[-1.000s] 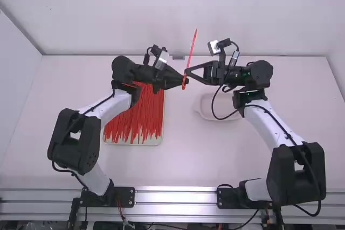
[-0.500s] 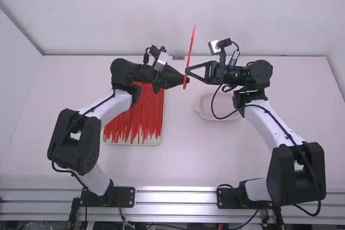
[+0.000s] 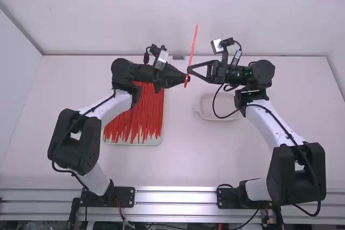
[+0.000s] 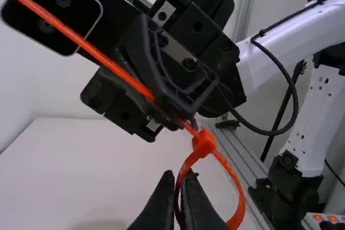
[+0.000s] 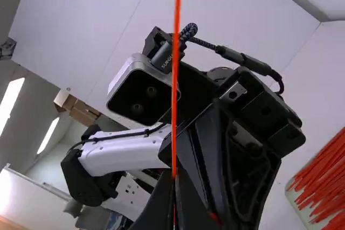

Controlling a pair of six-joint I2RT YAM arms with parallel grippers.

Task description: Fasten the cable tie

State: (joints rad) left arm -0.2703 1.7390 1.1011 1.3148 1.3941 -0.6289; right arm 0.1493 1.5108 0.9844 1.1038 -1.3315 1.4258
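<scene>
Both grippers meet in mid-air above the middle back of the table, holding one red cable tie (image 3: pixel 187 77). In the left wrist view the tie forms a small loop (image 4: pixel 213 184) through its head, and my left gripper (image 4: pixel 177 182) is shut on the loop's band. My right gripper (image 3: pixel 189 72) is shut on the tie's free tail, which sticks up (image 3: pixel 193 41) from the tips. That tail (image 5: pixel 175 79) runs as a straight red line from my right gripper (image 5: pixel 173 187) past the left arm's camera (image 5: pixel 141 91) in the right wrist view.
A tray (image 3: pixel 159 139) of several loose red cable ties (image 3: pixel 137 117) lies under the left arm. A shallow white dish (image 3: pixel 209 111) sits under the right arm. Bare white table lies in front and at both sides.
Both grippers with the tie have shifted slightly; the tail's tip leans a little more to the right than half a second ago.
</scene>
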